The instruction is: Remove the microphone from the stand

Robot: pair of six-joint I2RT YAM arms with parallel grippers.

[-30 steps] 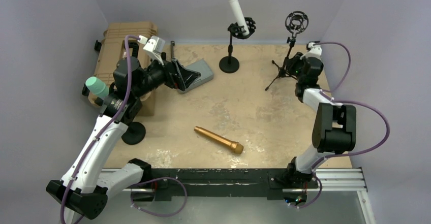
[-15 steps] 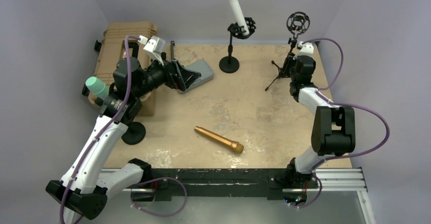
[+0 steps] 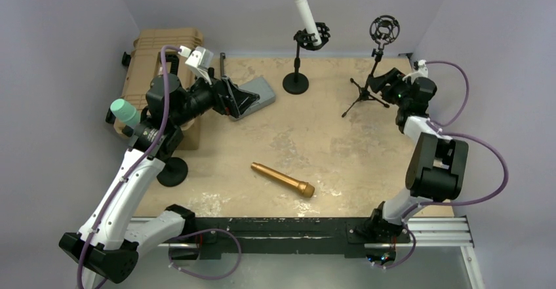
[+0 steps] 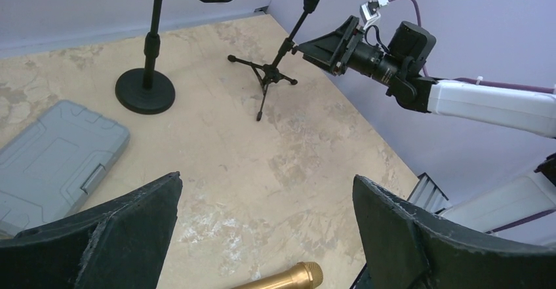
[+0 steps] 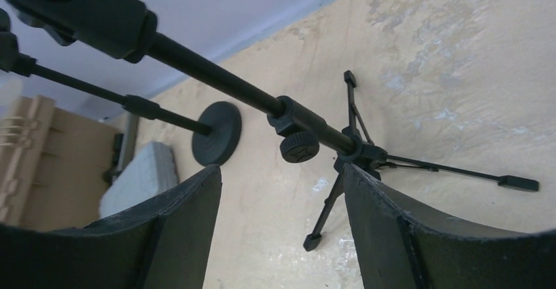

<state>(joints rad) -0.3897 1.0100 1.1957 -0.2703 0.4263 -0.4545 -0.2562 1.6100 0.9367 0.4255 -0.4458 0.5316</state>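
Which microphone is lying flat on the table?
The gold microphone, near the front. The white microphone stands clipped in the round-base stand at the back.

The gold microphone (image 3: 282, 179) lies flat, well apart from the upright black tripod stand (image 3: 364, 91).

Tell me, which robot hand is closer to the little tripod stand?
Right. The right hand sits open just beside the tripod stand; the left hand is far off across the table, by the grey case.
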